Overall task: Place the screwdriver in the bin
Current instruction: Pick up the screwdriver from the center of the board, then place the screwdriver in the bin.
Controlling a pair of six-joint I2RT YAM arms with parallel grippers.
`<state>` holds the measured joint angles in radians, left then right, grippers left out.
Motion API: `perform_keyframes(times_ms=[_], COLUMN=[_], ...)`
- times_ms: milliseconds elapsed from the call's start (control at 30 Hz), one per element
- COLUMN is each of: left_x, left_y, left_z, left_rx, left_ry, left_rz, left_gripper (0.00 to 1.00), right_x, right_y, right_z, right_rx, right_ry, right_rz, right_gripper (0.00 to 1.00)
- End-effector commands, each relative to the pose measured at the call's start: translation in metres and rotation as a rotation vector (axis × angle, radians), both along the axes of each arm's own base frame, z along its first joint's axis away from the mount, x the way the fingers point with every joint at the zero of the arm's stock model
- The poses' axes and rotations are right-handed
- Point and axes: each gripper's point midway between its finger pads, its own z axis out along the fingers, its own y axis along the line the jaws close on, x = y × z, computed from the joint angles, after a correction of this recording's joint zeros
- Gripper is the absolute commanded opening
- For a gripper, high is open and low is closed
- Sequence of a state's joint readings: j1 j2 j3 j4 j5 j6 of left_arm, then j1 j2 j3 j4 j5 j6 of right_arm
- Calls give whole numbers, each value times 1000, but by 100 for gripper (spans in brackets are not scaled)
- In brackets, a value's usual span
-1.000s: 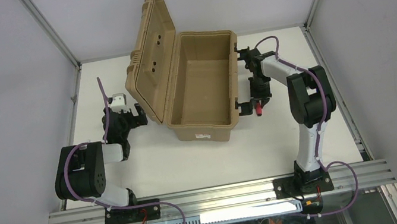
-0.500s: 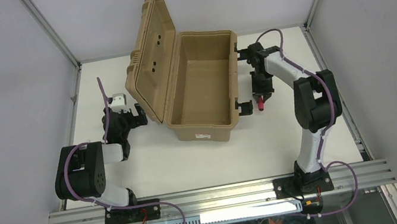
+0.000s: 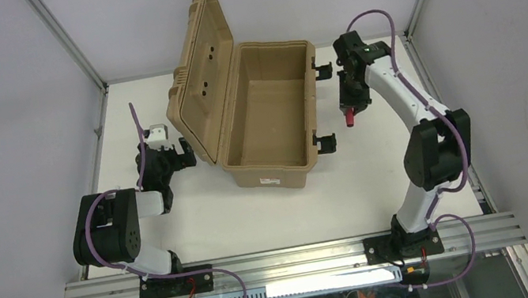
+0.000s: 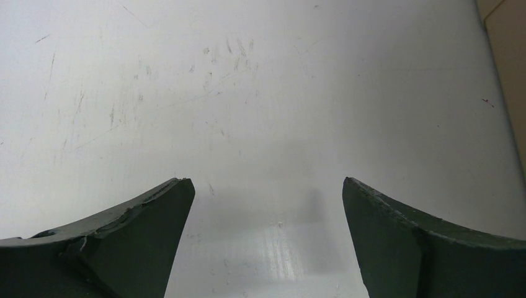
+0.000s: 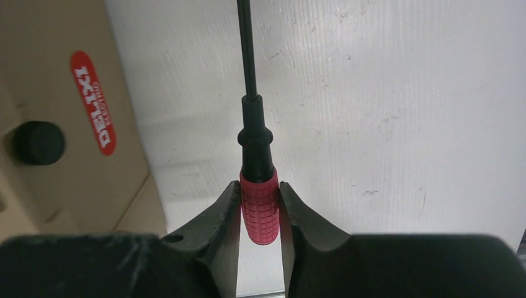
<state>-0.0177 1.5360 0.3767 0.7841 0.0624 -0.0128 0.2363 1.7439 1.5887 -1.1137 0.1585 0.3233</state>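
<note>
The screwdriver (image 5: 255, 146) is clamped in my right gripper (image 5: 259, 190). The two jaws are closed on the sides of its ribbed red handle, and the black collar and thin shaft stick straight out ahead of them. It is not in the bin (image 3: 274, 172) yet. It hangs outside the bin's right-hand wall, over bare counter (image 3: 271, 216), and in my wrist view the tan wall with its red oval label (image 5: 93, 102) sits just off to the left.

From above, the bin stands open with its ribbed lid (image 3: 204, 62) tipped up on the far left side, so nothing blocks the way in from my side. Two black latches (image 3: 326, 141) jut out of the wall I have to cross.

As I judge it, the step in hand is the carry over that wall. I hold only the handle, so the long shaft leads the way and is the part most likely to snag. I want enough height for the tip to clear the rim and latches before I slide left. The move should be smooth, because a knock on the tip could twist the handle between my jaws. Once I am over the middle of the cavity I would drop low and only then let go, so the tool lands flat rather than bouncing off the rim.

My left gripper (image 4: 267, 186) is spread open over empty counter left of the bin, holding nothing, and can stay where it is.
</note>
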Motion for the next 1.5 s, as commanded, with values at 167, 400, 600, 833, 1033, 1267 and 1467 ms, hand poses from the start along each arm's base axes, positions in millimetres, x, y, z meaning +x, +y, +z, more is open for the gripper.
perform_keyframes(times_ms=[167, 400, 600, 833, 1033, 1267, 1467], left_x=[4, 4, 4, 5, 5, 4, 5], left_y=[-2, -2, -2, -2, -2, -2, -2], left_z=[19, 18, 18, 19, 19, 18, 18], left_rx=[-17, -17, -17, -17, -17, -17, -17], left_ry=[-64, -63, -63, -64, -65, -64, -64], left_rz=[-13, -13, -13, -13, -12, -13, -13], left_gripper=[99, 99, 99, 99, 99, 99, 99], right_x=[4, 9, 15, 22, 26, 29, 33], right_y=[10, 38, 72, 120, 162, 199, 221], right_z=[88, 119, 142, 150, 144, 119, 91], right_rx=[66, 156, 205, 258, 288, 301, 301], right_ry=[-174, -225, -273, -291, -285, -246, -210], right_rz=[31, 64, 95, 138, 174, 196, 196], right_gripper=[10, 10, 10, 9, 4, 0, 0])
